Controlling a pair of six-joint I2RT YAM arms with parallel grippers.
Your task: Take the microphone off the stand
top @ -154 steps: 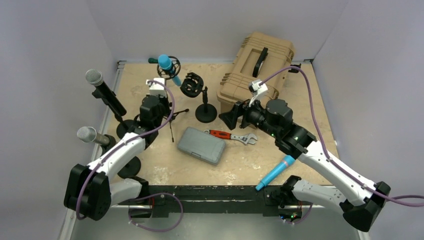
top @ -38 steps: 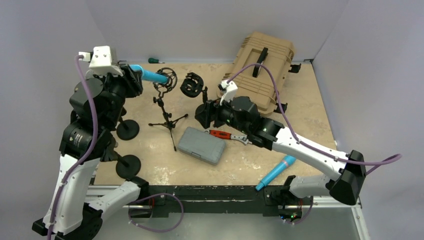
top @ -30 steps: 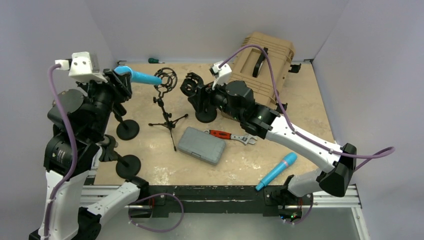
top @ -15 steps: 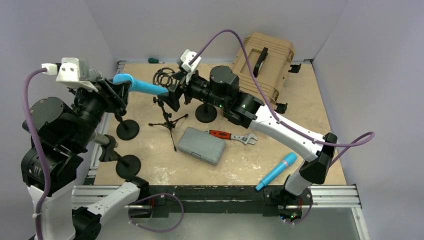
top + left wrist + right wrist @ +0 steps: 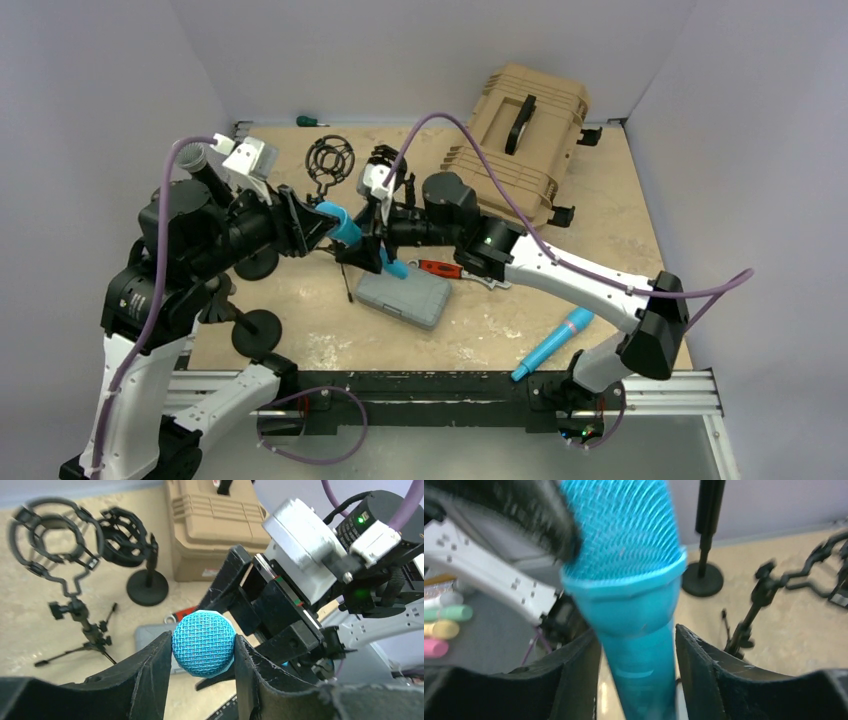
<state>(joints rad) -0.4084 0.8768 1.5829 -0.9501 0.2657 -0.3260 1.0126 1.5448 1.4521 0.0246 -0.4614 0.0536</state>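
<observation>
The blue microphone (image 5: 345,226) is out of the stand and hangs in the air over the table's middle. My left gripper (image 5: 325,222) is shut on its mesh head (image 5: 203,647). My right gripper (image 5: 372,246) straddles the handle (image 5: 644,645); it is open, with a narrow gap showing beside the right finger (image 5: 704,670). The tail end (image 5: 398,269) pokes out below the right fingers, above the grey box. The stand (image 5: 328,160), a small tripod with a black ring mount (image 5: 55,540), stands empty behind the left gripper, and its post (image 5: 751,611) shows in the right wrist view.
A tan case (image 5: 515,130) sits at the back right. A grey box (image 5: 410,295) and a red wrench (image 5: 462,271) lie mid-table, with a second blue microphone (image 5: 552,345) at the front. Another ring mount (image 5: 125,537) and a silver-headed microphone (image 5: 192,158) stand at the back and left.
My left gripper carried the blue microphone from beside the ring up over the table's middle. My right gripper followed it, came around the handle and narrowed.
</observation>
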